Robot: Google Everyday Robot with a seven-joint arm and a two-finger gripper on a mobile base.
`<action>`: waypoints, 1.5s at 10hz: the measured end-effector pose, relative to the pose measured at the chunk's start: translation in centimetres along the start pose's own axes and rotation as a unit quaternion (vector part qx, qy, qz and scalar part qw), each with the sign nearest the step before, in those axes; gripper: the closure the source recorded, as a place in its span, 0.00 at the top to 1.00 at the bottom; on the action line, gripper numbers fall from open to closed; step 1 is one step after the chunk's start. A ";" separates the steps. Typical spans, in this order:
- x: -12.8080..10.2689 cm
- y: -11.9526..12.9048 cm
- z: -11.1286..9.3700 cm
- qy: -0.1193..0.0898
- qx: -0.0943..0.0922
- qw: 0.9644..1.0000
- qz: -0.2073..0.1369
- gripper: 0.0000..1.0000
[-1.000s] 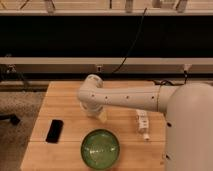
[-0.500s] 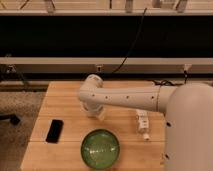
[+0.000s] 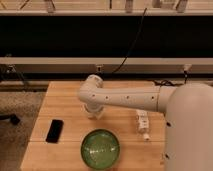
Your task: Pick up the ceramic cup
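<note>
— Gripper (image 3: pixel 94 108) is low over the light wooden table (image 3: pixel 65 102), hanging straight down from the bend of the white arm (image 3: pixel 125 97), left of the table's middle. How wide it stands, I cannot tell; it all runs into one pale shape down there.

— And the small whitish tapered ceramic cup (image 3: pixel 93 114)?

— Right at the gripper, on the tabletop, directly under the arm's end. Whether the two touch, or whether the cup sits inside the gripper, I cannot make out.

— What's around it?

— Just in front, nearer the camera, the wide round green bowl (image 3: pixel 101 148) with a glossy inside, sitting by the table's front edge. It's close to the cup but apart from it.

— On the left?

— A flat black rectangular slab (image 3: pixel 54 130), lying well left of the bowl, slightly angled.

— And the right?

— A small white oblong object (image 3: pixel 142 122), lying on the wood under the arm's long section, next to the robot's big white body (image 3: pixel 190 127).

— Behind the table?

— A dark wall, with a black cable (image 3: pixel 131 46) dropping down to a pale horizontal rail (image 3: pixel 45 61).
</note>
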 end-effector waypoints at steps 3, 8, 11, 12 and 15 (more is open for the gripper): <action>0.2 -0.1 -2.8 0.000 0.004 1.000 -0.007 0.00; 0.8 -0.8 -4.3 0.001 0.010 1.000 -0.014 0.00; 1.1 -1.1 -5.0 -0.001 0.013 1.000 -0.019 0.00; 1.2 -1.3 -5.1 -0.001 0.014 1.000 -0.020 0.00; 1.3 -2.4 -5.3 -0.002 0.016 0.999 -0.028 0.00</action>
